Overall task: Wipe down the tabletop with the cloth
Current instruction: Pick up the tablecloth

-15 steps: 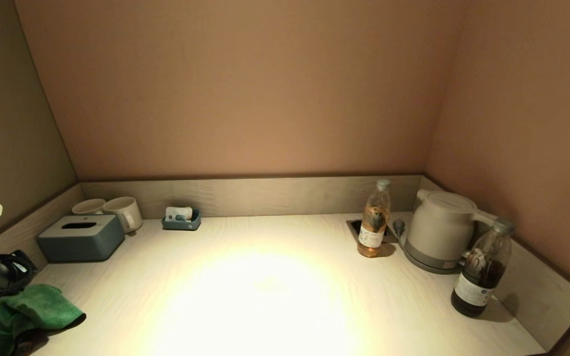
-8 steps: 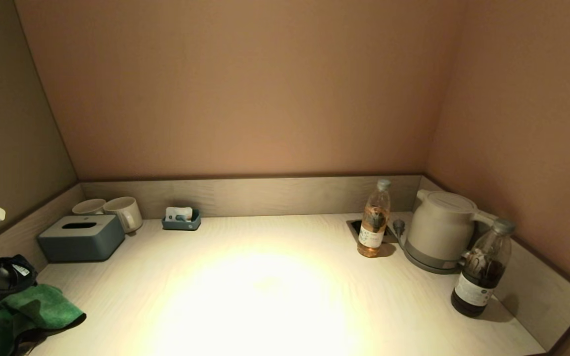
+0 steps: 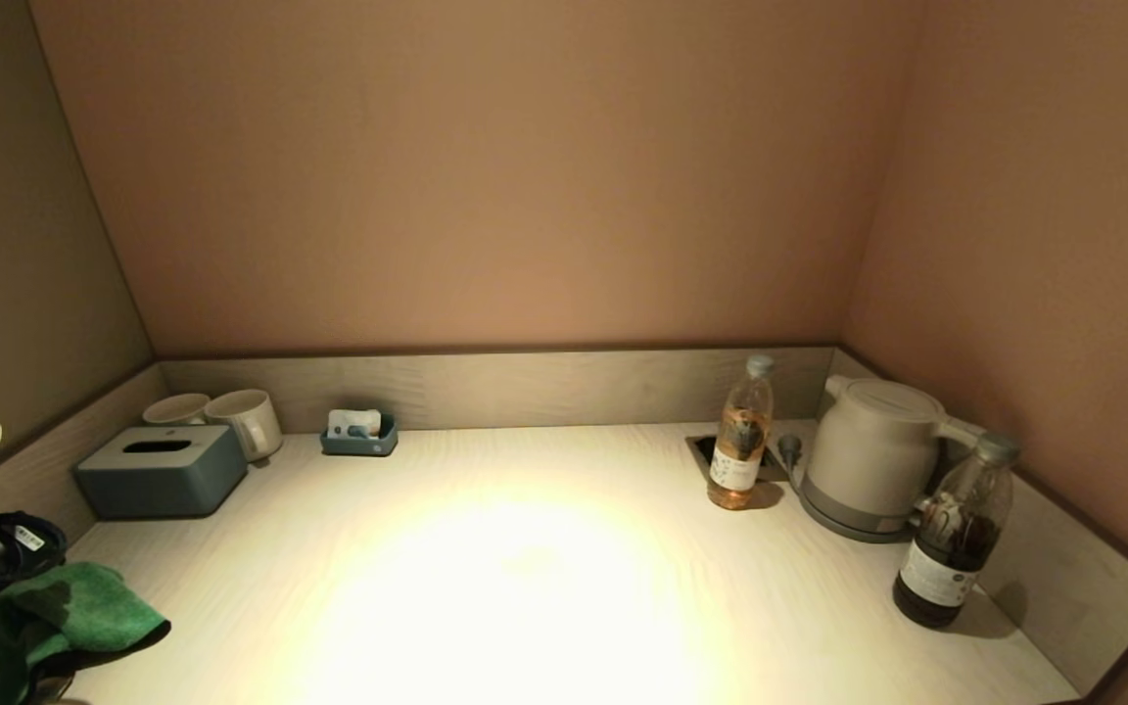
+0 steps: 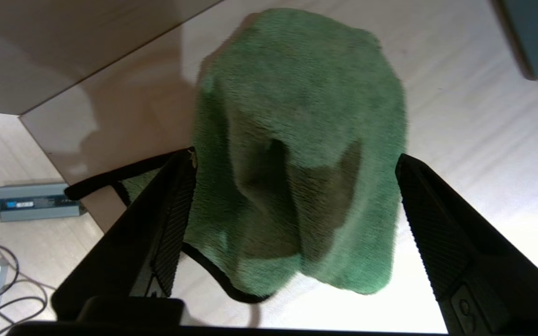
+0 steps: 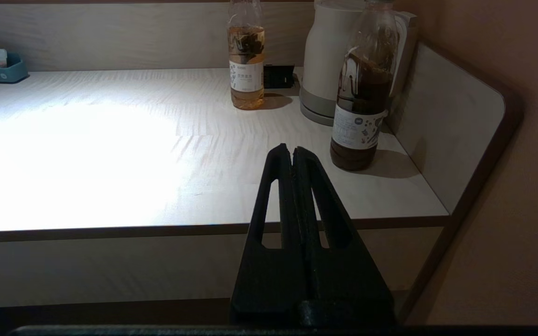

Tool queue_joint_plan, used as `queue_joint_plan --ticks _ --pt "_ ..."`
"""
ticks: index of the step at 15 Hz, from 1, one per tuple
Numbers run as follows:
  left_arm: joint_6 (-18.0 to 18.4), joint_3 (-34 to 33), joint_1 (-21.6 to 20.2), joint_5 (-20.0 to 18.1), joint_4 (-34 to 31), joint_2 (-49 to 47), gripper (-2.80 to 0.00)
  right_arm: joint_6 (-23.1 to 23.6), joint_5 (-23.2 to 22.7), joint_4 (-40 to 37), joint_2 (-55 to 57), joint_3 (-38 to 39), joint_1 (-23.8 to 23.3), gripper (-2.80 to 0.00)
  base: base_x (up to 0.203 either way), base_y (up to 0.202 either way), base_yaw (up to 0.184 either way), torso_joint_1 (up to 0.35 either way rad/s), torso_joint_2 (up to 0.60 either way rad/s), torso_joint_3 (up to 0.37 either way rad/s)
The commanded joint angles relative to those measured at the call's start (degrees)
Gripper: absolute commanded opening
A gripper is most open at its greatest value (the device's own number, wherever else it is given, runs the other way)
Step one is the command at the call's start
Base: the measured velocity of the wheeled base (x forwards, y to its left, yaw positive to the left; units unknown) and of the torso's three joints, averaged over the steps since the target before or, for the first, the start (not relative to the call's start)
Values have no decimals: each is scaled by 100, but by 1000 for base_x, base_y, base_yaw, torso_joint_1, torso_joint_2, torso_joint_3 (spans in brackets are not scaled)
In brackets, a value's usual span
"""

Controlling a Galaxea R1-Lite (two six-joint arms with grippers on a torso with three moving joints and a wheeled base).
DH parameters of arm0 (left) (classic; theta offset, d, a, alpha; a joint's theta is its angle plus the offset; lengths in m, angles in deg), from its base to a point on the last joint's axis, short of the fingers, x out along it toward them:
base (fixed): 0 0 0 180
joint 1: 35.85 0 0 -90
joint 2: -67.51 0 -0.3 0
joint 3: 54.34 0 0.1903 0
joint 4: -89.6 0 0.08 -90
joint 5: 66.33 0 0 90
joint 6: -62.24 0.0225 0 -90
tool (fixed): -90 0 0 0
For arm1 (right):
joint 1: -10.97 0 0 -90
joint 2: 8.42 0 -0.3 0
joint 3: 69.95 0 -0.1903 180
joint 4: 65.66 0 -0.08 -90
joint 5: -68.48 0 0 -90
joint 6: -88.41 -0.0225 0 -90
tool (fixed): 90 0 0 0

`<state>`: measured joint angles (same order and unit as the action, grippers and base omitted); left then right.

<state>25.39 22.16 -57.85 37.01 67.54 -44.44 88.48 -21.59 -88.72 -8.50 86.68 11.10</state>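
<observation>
1. Compared with a second ago, the left gripper (image 4: 292, 186) has drawn back toward the near left edge of the tabletop (image 3: 544, 578); less of its black body shows in the head view, and it sits a little lower over the cloth (image 3: 60, 617).
2. The cloth itself has hardly shifted. It lies bunched at the near left corner of the tabletop, one fold draping over the front edge.
3. The left gripper's fingers (image 4: 171, 214) stand wide apart on either side of the cloth, with ribbed black pads facing inward; whether they touch the cloth cannot be told.
4. The cloth is green, thick and fuzzy, with a thin dark hem along its edge.
5. The right gripper (image 5: 293, 156) waits higher than the tabletop on the right side, its two flat black fingers pressed together with nothing between them.
6. The tabletop is pale wood grain with a low matching rim.
7. A blue-grey tissue box (image 3: 158, 472) with rounded corners, two round mugs (image 3: 231, 419), a smooth white kettle (image 3: 868, 452) and two clear plastic bottles (image 3: 740, 436) stand where they were.
</observation>
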Motion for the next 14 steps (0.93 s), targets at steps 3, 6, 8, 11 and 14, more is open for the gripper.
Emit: queue_joint_plan --ticks 3,6,8,11,14 --pt "-24 23 -121 48 1 -276 0 1 -9 5 7 0 3 -280 0 0 0 0 0 0" --pt "-39 48 -129 240 138 -552 0 1 -1 5 7 0 0 -280 0 0 0 0 0 0" --pt "-15 -40 -129 274 511 -671 0 1 -1 5 7 0 4 -280 0 0 0 0 0 0" --pt "-15 -40 -129 264 509 -591 0 1 -1 5 7 0 4 -280 0 0 0 0 0 0" --pt "-6 -57 -121 186 420 -329 0 1 -1 5 7 0 3 -280 0 0 0 0 0 0"
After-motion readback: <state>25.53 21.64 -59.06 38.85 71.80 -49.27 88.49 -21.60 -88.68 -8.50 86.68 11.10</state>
